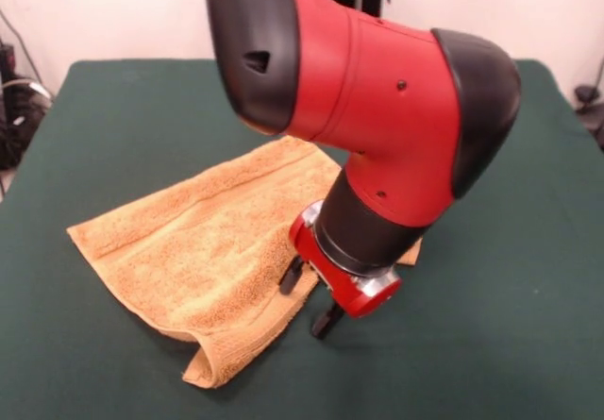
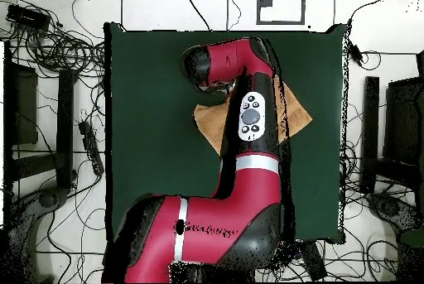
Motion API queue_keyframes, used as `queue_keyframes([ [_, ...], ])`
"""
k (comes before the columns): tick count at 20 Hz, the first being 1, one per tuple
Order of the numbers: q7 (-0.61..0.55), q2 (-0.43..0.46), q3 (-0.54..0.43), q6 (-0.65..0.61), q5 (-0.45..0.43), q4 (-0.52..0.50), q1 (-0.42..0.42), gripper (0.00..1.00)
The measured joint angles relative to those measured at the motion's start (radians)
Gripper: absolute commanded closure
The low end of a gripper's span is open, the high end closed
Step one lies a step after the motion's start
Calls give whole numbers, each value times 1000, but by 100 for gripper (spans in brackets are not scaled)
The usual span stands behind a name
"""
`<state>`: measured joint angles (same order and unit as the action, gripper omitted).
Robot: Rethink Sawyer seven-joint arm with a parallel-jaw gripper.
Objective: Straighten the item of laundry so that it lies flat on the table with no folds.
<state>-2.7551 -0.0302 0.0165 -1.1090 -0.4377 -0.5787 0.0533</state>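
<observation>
The orange-tan towel (image 1: 198,250) lies rumpled on the green table (image 1: 113,109), folded over on itself, with a curled flap at its near corner. My gripper (image 1: 310,299) points down at the towel's right edge. Its two black fingers (image 1: 327,322) stand apart: one is over the towel, the other is over bare table just beside it. The gripper is open and holds nothing. In the overhead view the arm covers the gripper and the towel's middle, so the towel (image 2: 296,113) shows only on either side of the arm, on the table (image 2: 149,132).
The red and black arm (image 1: 377,90) hangs over the table's middle and hides the towel's far right part. Cables and stands (image 2: 58,90) lie on the floor round the table. Dark gear (image 1: 14,109) sits beyond the left edge.
</observation>
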Motion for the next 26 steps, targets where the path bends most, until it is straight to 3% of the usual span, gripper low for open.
queue_keyframes([
  [5, 0, 40, 54, -37, 0, 64, -36, 0],
  [26, 0, 83, 233, -111, -25, 95, -62, 0],
])
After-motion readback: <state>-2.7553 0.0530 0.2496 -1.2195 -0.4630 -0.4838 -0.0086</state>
